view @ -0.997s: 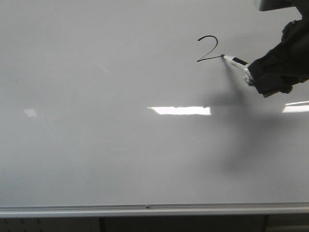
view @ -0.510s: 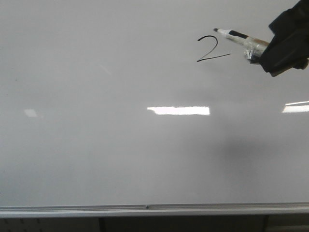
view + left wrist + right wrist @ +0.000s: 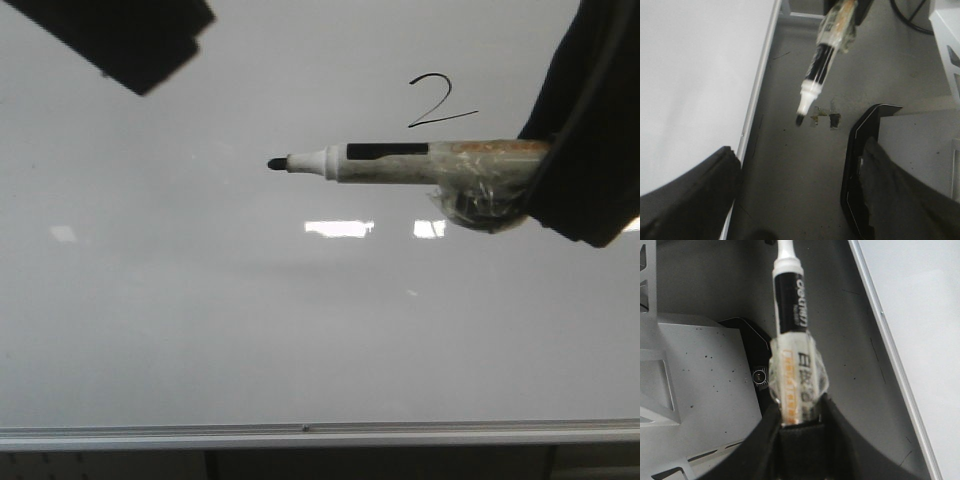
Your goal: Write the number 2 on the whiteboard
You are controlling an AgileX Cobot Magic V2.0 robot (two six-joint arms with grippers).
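Black ink 2 done on the board, marker held up close to the camera.

Front view: the number 2 (image 3: 437,101) sits upper right on the whiteboard (image 3: 200,320), and the marker (image 3: 400,163) lies level just under it in the frame, tip pointing left, its taped end in the right pincer (image 3: 560,170) at the right edge. A dark bit of the left arm pokes in upper left. Left wrist view: left pincer (image 3: 795,200) is released, fingers (image 3: 685,195) spread with nothing between; the marker hangs upper centre, the whiteboard's frame runs down the left. Right wrist view: right pincer clenched on the marker's taped barrel, lower centre; whiteboard at right.
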